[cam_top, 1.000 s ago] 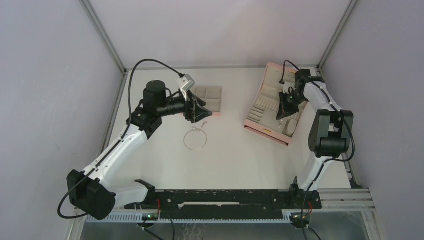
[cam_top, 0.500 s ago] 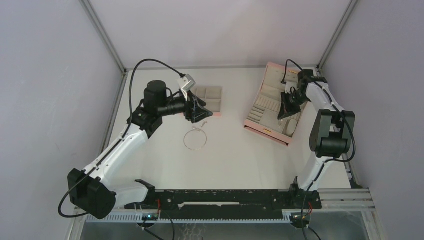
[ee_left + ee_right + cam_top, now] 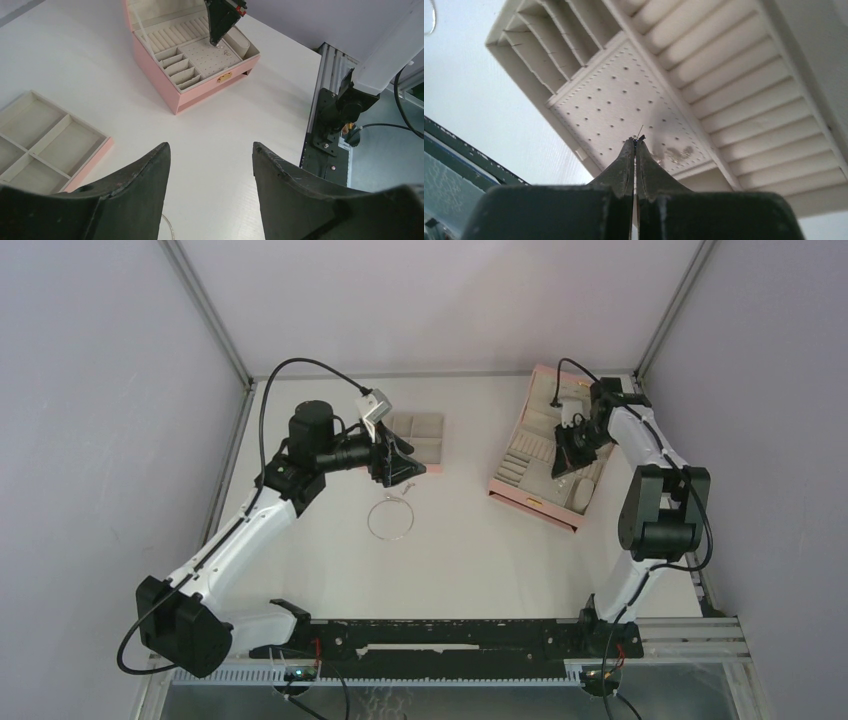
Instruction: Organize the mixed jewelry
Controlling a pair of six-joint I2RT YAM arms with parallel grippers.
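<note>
A thin silver hoop (image 3: 390, 519) lies on the white table, and a tiny silver piece (image 3: 408, 487) lies just beyond it. My left gripper (image 3: 396, 462) hovers open over the near edge of the pink tray (image 3: 428, 436), with nothing between its fingers (image 3: 159, 160). An arc of the hoop (image 3: 170, 227) shows beside its left finger. My right gripper (image 3: 635, 141) is shut over the perforated panel (image 3: 614, 100) of the pink box (image 3: 540, 495). A thin silver pin of a stud (image 3: 640, 130) sticks out of its tips. In the top view the right gripper (image 3: 566, 448) hangs above the box's middle.
The box's lid stands open at the far right, with ring rolls (image 3: 734, 75) and narrow slots (image 3: 554, 35) beside the panel. The tray's beige compartments (image 3: 30, 135) sit left of the box (image 3: 170, 95). A black rail (image 3: 450, 638) runs along the near edge.
My right gripper has shifted slightly toward the far left over the box, still shut. The left arm, hoop and small piece have not moved.
</note>
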